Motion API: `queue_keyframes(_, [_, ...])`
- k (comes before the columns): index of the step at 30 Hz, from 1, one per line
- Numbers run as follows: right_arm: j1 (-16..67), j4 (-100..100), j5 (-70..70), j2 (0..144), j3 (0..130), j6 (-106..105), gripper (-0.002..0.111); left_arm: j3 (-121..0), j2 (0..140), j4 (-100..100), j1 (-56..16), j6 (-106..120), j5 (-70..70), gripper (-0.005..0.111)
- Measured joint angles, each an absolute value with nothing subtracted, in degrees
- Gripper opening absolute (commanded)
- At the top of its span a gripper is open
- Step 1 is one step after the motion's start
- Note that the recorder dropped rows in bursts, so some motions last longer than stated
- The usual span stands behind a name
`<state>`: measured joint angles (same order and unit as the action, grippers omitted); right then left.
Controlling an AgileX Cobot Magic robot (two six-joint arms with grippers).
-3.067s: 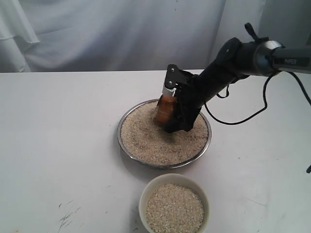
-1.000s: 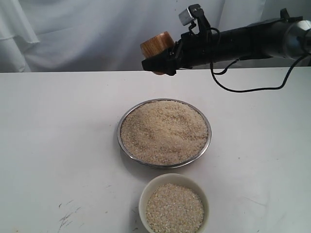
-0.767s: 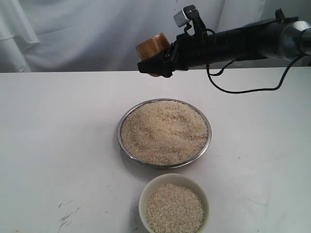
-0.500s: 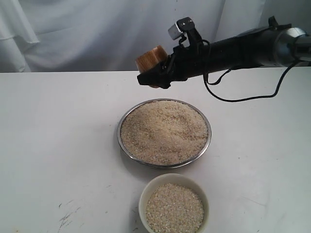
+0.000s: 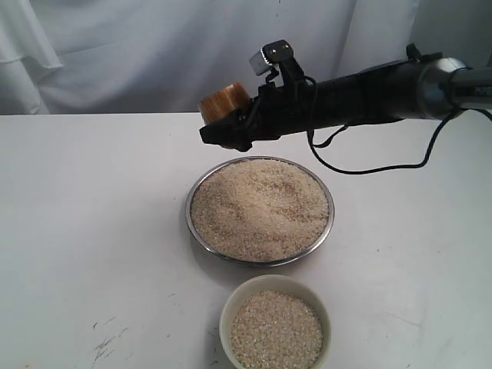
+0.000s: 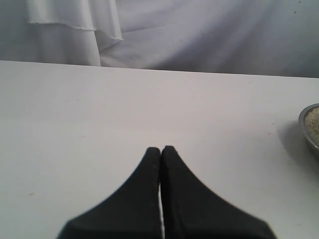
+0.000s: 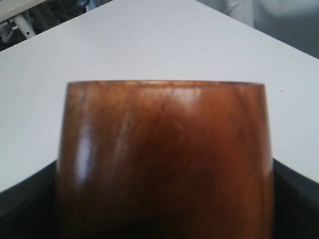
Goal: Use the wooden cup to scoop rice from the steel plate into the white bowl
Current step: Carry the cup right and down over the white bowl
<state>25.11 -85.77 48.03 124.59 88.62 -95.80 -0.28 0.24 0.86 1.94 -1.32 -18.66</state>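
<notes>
The right claw (image 5: 231, 127) hangs in the air at the end of its black arm, its jaws spread wide and pinching the small, barrel-shaped, reddish-brown wooden cup (image 5: 222, 102) between them. The cup sits tilted in the grip, one paler round end turned up and away from the arm. Whether that end is the mouth or the base cannot be told. In the right wrist view the cup's glossy side (image 7: 164, 159) fills most of the picture, with a dark finger on either flank.

Below this claw, and a little nearer the camera, lies the wide, shiny steel plate (image 5: 189, 223) on the white counter (image 5: 92, 231), heaped with off-white rice (image 5: 260, 209). The claw and cup hover over the plate's far rim, clear of the grains. Beyond the plate, farther from the claw on the near side, stands the small cream-white bowl (image 5: 225, 315), just apart from the plate and holding rice almost to its rim.

The left claw (image 6: 160, 152) is high over bare counter with its two black fingers pressed together, gripping nothing. The plate's rim (image 6: 310, 130) lies well apart from it.
</notes>
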Motion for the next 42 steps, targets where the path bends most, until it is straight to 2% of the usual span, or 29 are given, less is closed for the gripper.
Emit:
queue_keyframes(14, [25.11,-87.72,45.4,112.05,71.98,-108.82,0.0,-0.28,0.24,0.86,1.94,-1.32,-18.66,0.0])
queue_keyframes(42, [25.11,-88.1,39.83,85.69,40.18,-114.1,0.0,-0.28,0.24,0.86,1.94,-1.32,-18.66,0.0])
